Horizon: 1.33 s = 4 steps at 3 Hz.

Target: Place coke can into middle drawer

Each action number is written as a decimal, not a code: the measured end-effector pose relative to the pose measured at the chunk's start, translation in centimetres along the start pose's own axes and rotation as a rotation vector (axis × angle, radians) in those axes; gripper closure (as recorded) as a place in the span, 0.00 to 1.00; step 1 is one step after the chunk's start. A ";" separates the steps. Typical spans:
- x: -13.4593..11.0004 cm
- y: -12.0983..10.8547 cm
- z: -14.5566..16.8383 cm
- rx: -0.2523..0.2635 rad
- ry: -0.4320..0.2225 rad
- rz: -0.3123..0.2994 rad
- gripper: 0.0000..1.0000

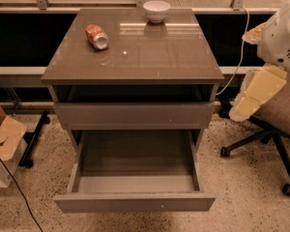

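Camera view looks down at a grey-brown cabinet [150,57] with a shiny top, standing on a speckled floor [251,197]. Left of the cabinet sits an open cardboard box [5,137], and a thin black cable [14,187] runs over the floor near it.

The coke can [96,36] lies on its side on the back left part of the cabinet top, with one silver end facing the front. A white bowl [156,10] stands upright at the back edge of the cabinet top, well apart from the can.

Under the top is a dark gap, then a closed drawer front [135,115]. Below that, the middle drawer [135,202] is pulled out, and its smooth grey floor shows.

Right of the cabinet a white cord [237,57] hangs down. A black-legged office chair [268,137] stands there too. The gripper [241,109] hangs at the end of a cream arm right of the cabinet, about level with the closed drawer front, far from the can. It is spread wide.
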<state>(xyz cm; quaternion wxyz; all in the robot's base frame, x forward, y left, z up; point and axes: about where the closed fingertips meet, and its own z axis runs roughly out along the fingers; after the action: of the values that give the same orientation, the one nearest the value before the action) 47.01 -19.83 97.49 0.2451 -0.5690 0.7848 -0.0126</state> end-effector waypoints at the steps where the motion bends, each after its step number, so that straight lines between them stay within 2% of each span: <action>1: -1.5 -1.1 1.9 0.008 -0.070 0.028 0.00; 2: -2.9 -2.0 4.2 -0.009 -0.119 0.036 0.00; 4: -4.4 -4.5 8.8 -0.058 -0.168 0.052 0.00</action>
<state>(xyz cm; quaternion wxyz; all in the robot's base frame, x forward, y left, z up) 55.57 -15.21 92.70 0.2937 -0.5544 0.7761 0.0644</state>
